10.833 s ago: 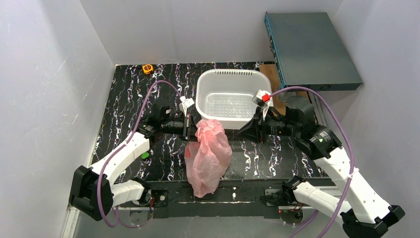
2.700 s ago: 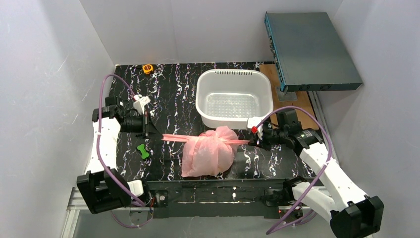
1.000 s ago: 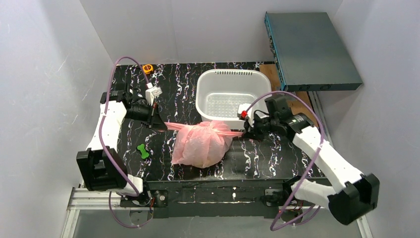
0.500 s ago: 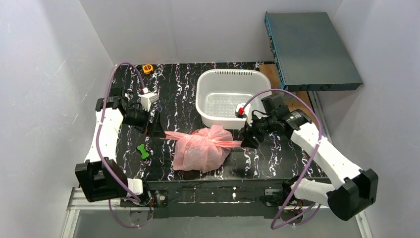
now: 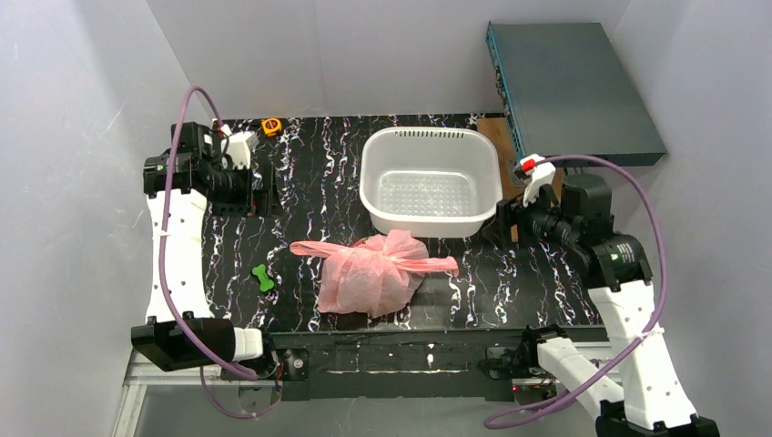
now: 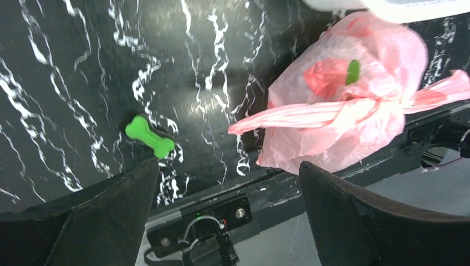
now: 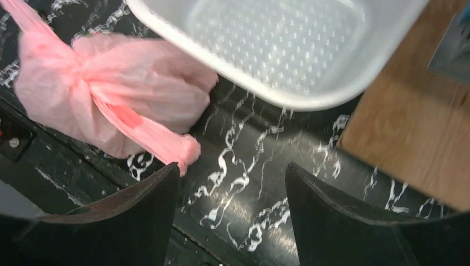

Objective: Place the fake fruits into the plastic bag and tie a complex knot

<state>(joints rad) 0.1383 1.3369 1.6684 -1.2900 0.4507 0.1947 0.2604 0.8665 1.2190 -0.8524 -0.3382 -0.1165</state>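
Bag (image 6: 332, 136) shows green patch (image 6: 353, 72), L-wrist only.

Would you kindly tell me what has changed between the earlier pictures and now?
Both grippers released the plastic bag's handle ends. The left gripper opened and drew back to the far left; the right gripper opened and withdrew right, past the white basket's corner. The knotted bag settled on the table, its handle ends lying loose on either side. The basket and the green bone toy stayed put.

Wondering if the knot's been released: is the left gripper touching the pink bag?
Apart. The top view shows the open left gripper clear of the pink plastic bag, with bare table between them.
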